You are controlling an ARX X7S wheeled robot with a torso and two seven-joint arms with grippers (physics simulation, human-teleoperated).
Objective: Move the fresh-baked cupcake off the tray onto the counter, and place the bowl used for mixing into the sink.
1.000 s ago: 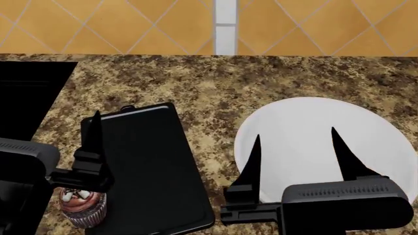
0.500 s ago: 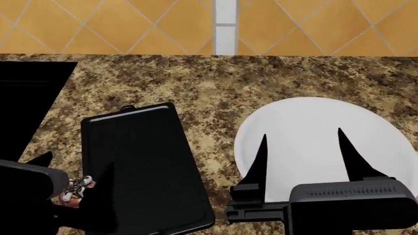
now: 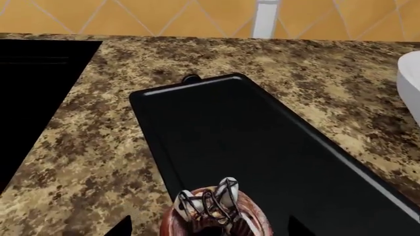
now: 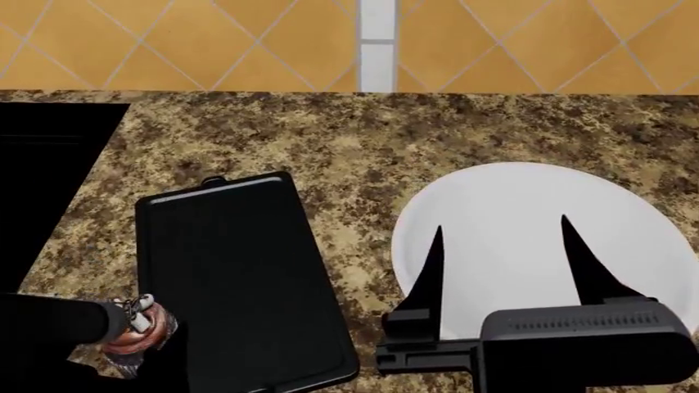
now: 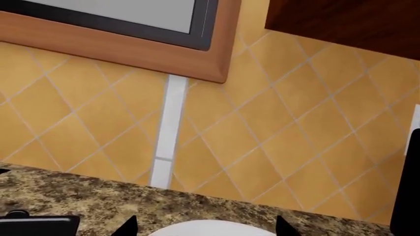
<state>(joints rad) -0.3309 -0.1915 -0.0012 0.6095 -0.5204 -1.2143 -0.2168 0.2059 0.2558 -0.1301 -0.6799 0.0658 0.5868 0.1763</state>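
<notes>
Lying lengthwise front-to-back, tray (image 4: 235, 282) points its tab handle (image 4: 214, 180) toward the wall.

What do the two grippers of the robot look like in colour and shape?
In the head view, the right gripper has two thin black fingers that taper to sharp points, set on a boxy dark grey body with a fine ribbed strip near its top edge. The left gripper shows only as a rounded dark grey housing; its fingers are hidden. No cables or markings are visible.
</notes>
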